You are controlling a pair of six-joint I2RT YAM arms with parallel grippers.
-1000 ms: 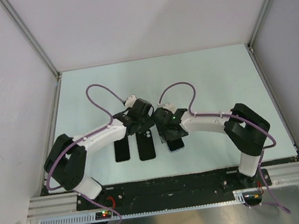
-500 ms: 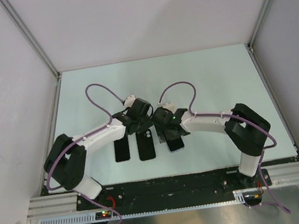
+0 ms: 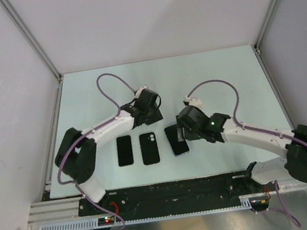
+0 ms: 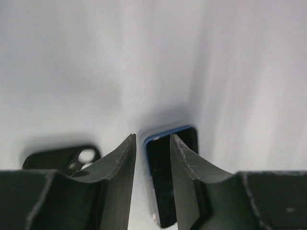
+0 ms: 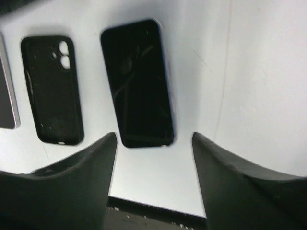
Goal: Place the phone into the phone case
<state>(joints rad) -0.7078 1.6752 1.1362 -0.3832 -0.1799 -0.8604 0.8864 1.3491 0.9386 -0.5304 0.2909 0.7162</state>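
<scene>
Top external: phone near table edge

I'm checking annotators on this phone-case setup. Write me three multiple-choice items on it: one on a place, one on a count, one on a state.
1. Where does the black phone case lie?
A. Between the silver-edged phone and the blue-edged phone
B. On top of a phone
C. Held in an end effector

2. How many camera holes show in the case?
A. One
B. Two
C. Four

3. How does the right end effector stand?
A. Shut on a phone
B. Shut on the case
C. Open, holding nothing

Answers:
1 A: the top view shows the three lying in a row, the case in the middle.
2 B: the right wrist view shows two round holes at one end.
3 C: its fingers stand wide apart with nothing gripped between them.
</scene>
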